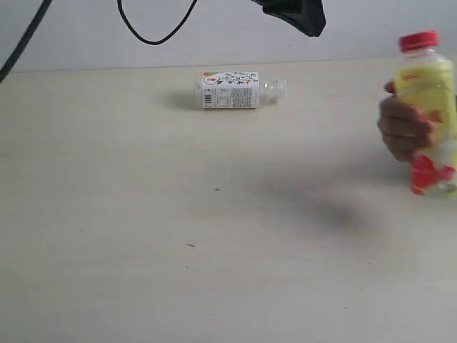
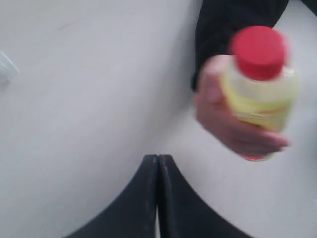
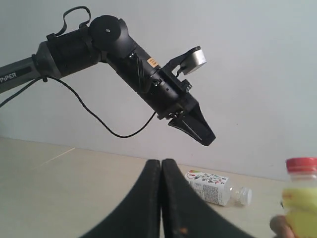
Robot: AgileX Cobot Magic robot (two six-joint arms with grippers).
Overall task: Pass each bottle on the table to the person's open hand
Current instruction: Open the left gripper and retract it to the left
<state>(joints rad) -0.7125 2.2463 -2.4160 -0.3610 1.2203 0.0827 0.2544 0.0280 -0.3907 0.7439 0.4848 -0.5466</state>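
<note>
A clear bottle with a white printed label (image 1: 230, 89) lies on its side on the table (image 1: 143, 214), far from both grippers; the right wrist view shows it too (image 3: 210, 187). At the right edge the person's hand (image 1: 403, 128), closed rather than open, holds the yellow bottle with a red cap (image 1: 427, 93) upright above the table. Something red and clear (image 1: 428, 175) shows blurred just under the hand. My left gripper (image 2: 158, 157) is shut and empty, high up near the back (image 1: 300, 18), apart from the yellow bottle (image 2: 260, 84). My right gripper (image 3: 161, 161) is shut and empty.
A black cable (image 1: 153, 32) hangs from the left arm (image 3: 99, 44) in front of the pale back wall. The person's black sleeve (image 2: 228, 25) reaches in from the right side.
</note>
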